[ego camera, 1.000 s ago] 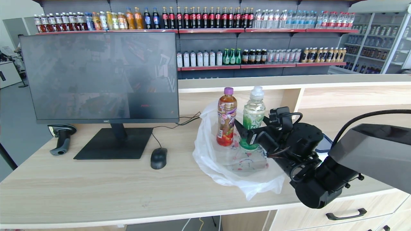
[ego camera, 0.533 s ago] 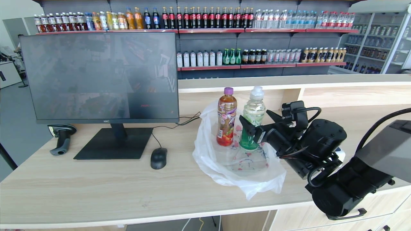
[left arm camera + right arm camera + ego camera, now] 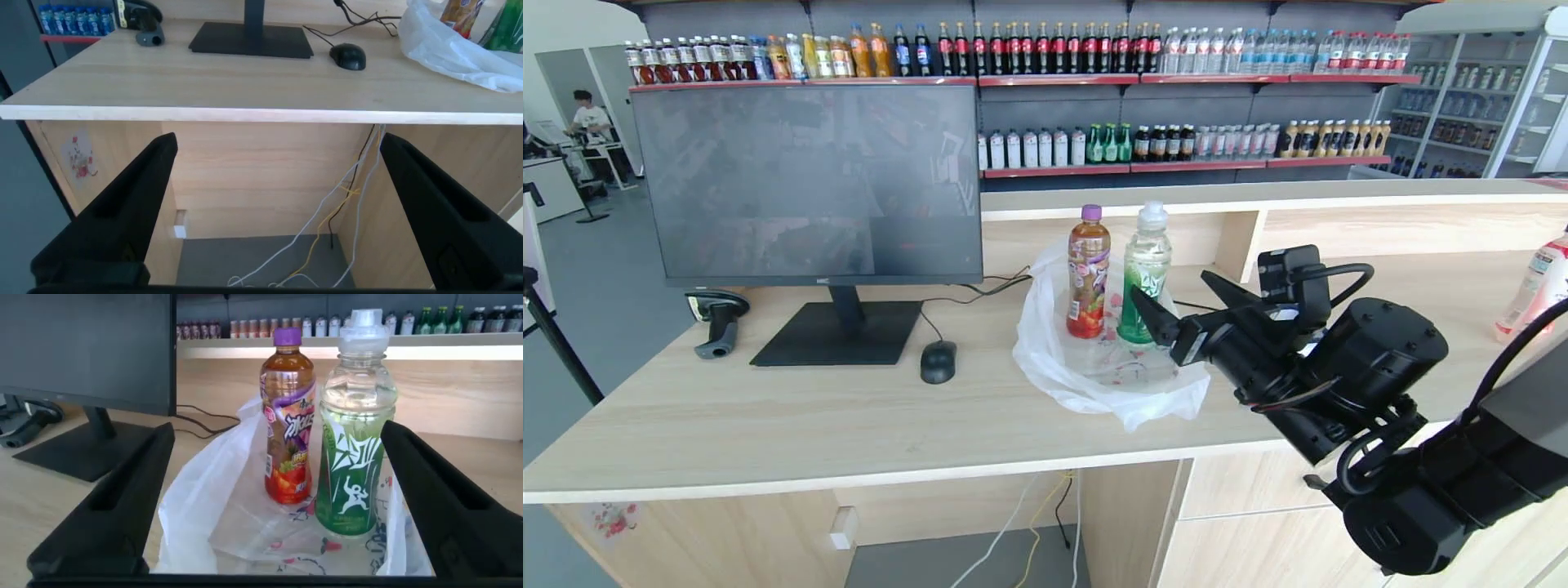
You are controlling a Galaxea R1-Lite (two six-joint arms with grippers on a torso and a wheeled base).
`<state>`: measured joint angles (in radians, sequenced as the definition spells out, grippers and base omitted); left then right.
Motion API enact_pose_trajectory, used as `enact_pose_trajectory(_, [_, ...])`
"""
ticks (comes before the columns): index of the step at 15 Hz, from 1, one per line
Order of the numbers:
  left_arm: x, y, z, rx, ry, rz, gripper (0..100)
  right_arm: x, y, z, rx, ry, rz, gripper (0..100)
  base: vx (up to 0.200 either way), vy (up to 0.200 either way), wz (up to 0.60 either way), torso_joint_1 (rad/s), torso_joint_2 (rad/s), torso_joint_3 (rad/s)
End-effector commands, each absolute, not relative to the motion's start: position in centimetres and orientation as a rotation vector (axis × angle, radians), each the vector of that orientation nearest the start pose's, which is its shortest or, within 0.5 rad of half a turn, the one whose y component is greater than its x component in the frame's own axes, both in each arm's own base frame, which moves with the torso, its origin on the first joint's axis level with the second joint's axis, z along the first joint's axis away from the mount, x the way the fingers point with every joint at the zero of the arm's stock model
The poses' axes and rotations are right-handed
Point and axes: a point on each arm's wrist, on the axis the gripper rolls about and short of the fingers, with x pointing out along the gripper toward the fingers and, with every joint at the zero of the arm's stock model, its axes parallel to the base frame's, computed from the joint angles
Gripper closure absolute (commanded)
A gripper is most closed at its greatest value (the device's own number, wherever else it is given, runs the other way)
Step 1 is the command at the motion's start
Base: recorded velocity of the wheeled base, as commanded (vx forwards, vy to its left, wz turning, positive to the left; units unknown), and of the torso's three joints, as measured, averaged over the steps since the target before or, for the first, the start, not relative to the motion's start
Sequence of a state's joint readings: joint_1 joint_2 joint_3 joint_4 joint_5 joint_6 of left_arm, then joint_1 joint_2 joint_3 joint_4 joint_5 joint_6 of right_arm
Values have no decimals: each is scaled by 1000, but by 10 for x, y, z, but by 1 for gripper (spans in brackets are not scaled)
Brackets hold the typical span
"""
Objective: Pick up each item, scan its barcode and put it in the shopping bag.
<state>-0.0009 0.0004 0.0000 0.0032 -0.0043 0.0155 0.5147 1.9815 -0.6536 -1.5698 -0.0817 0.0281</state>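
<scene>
Across the counter (image 3: 768,425), right of the monitor (image 3: 809,180), the bag (image 3: 1078,384) lies open with a tea bottle (image 3: 1088,273) and a green bottle (image 3: 1145,278) upright in it side by side. The right gripper (image 3: 1168,283) hangs just before the bag, jaws spread wide and empty, and the left gripper (image 3: 278,139) sits low before the counter's front edge, likewise wide and empty. A pink bottle (image 3: 1531,290) stands well apart at the counter's right end, outside the bag; it is probably stiff, smooth and fairly heavy, best gripped round mid-body with its label left free for the scanner (image 3: 717,322).
</scene>
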Motion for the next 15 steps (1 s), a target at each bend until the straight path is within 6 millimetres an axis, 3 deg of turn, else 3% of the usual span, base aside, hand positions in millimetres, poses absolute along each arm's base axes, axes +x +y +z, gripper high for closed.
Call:
enact_pose_trajectory(1, [-23, 0, 75, 15, 3, -5, 0, 291, 163, 151, 101, -235, 437, 0, 0, 0, 0, 0, 0, 0])
enact_pose_trajectory(3, [-23, 0, 75, 12, 3, -5, 0, 291, 163, 149, 100, -230, 437, 0, 0, 0, 0, 0, 0, 0])
enact_pose_trajectory(15, [-23, 0, 75, 9, 3, -3, 0, 292, 163, 150, 100, -234, 434, 0, 0, -200, 0, 6, 3, 1])
